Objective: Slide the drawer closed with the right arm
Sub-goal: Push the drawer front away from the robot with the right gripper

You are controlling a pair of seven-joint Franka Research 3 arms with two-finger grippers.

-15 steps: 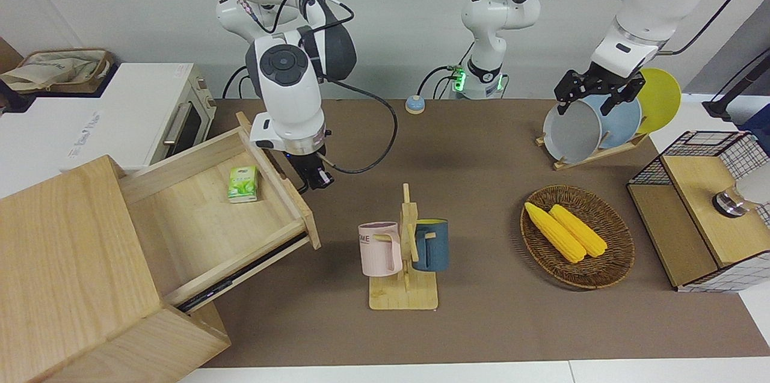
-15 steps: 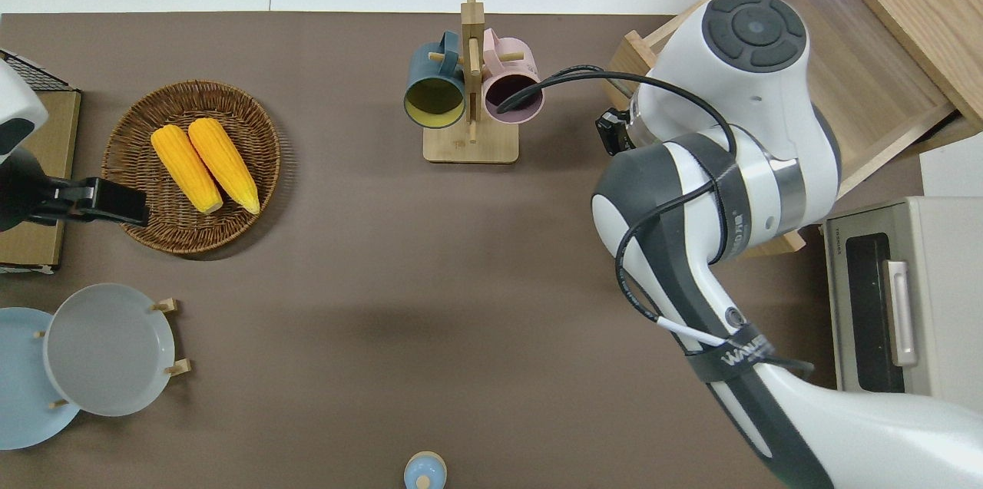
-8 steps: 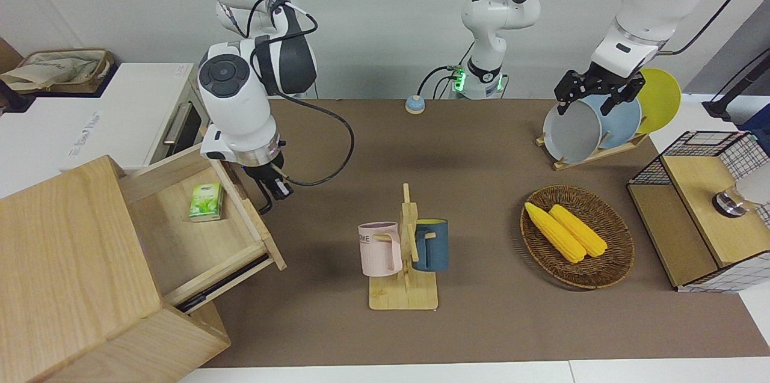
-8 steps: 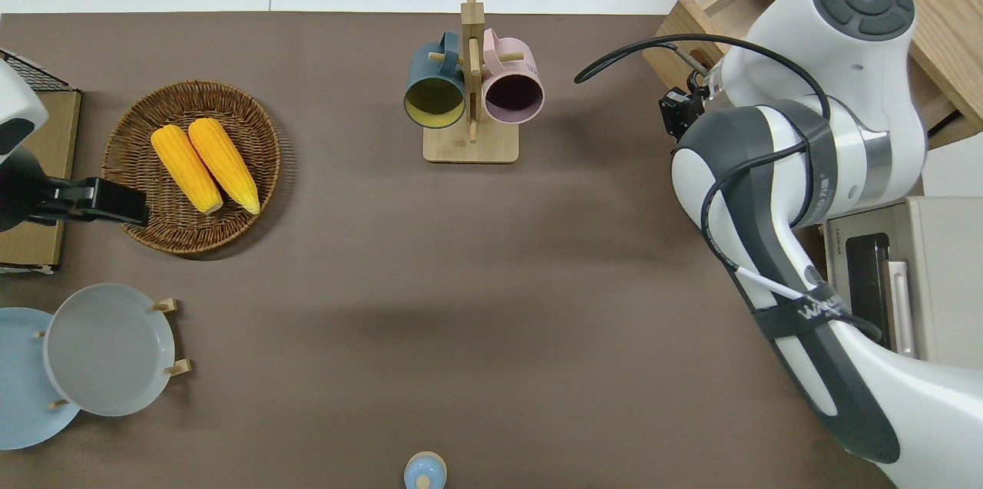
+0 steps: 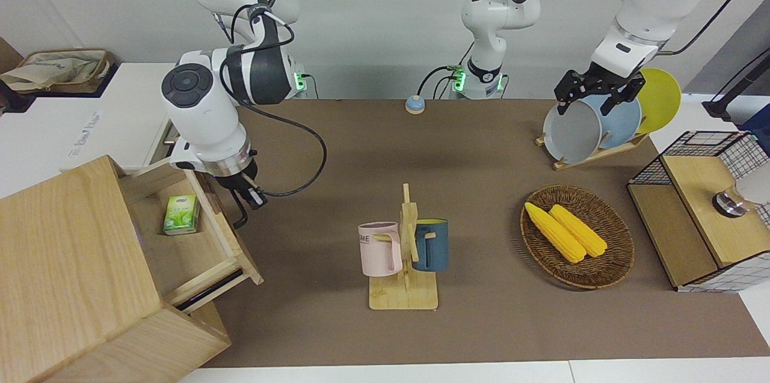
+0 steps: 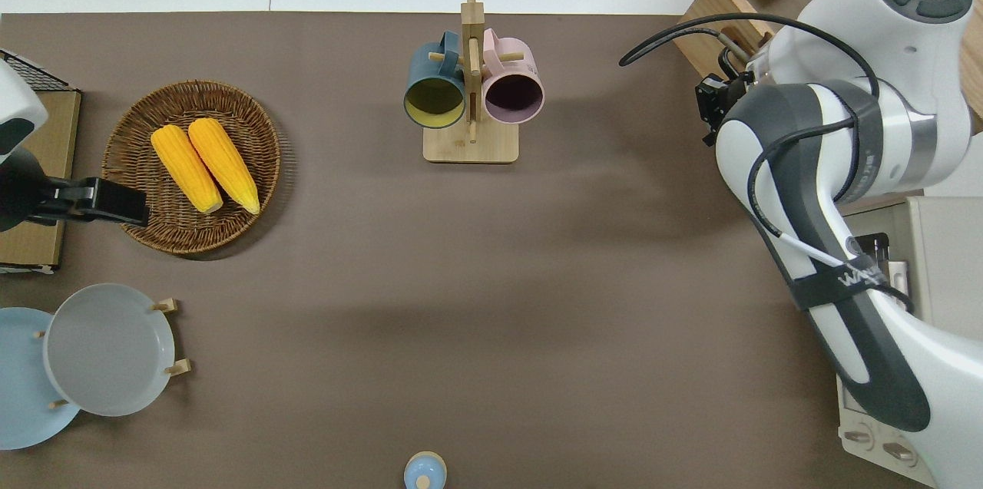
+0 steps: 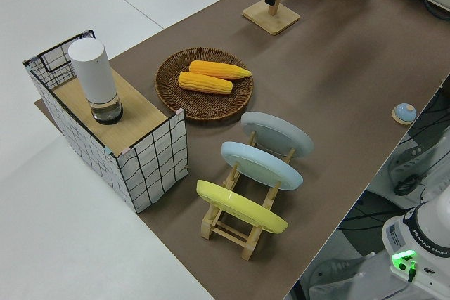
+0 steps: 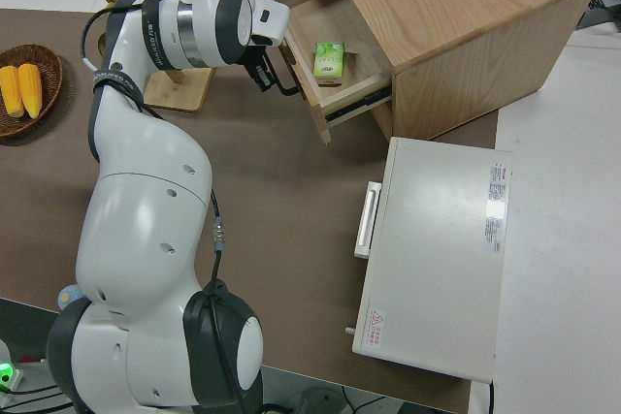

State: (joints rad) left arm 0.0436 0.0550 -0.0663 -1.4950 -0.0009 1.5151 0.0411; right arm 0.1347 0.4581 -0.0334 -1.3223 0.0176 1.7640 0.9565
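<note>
At the left of the front view, the drawer (image 5: 198, 232) stands partly out of the pale wooden cabinet (image 5: 72, 275), a green tissue pack (image 5: 181, 214) lying inside. The right gripper (image 5: 246, 199) sits at the black loop handle (image 5: 240, 214) on the drawer's front panel; whether its fingers clasp the handle cannot be told. In the overhead view the arm hides most of the drawer. The left arm is parked.
</note>
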